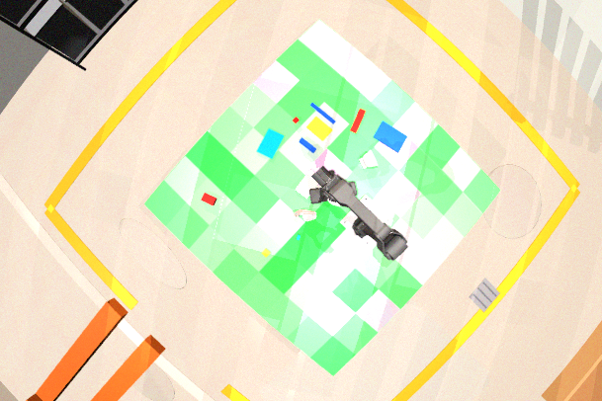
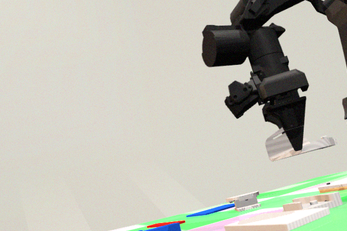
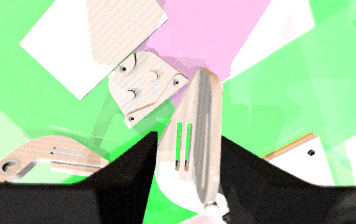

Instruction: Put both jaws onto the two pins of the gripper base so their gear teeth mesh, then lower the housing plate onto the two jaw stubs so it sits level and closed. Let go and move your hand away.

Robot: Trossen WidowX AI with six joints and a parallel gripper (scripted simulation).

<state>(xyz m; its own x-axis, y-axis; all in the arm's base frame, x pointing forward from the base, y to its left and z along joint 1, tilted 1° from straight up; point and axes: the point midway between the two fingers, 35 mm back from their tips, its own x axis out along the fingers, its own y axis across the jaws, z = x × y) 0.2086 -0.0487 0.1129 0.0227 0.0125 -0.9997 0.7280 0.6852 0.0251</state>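
Hand (image 2: 294,146) (image 3: 184,138) grips pale jaw (image 2: 279,146) (image 3: 192,145), partly hidden behind finger in ext. view.

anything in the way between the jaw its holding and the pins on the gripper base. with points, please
Nothing visible: the held jaw (image 2: 276,146) (image 3: 206,100) hangs above the table with open air below, and the wrist view shows both pins of the gripper base (image 2: 338,199) (image 3: 142,85) uncovered.

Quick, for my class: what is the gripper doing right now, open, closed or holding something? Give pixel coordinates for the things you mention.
Gripper (image 2: 296,146) (image 3: 184,138): closed on a pale slotted jaw (image 2: 279,146) (image 3: 170,145), held above the mat.
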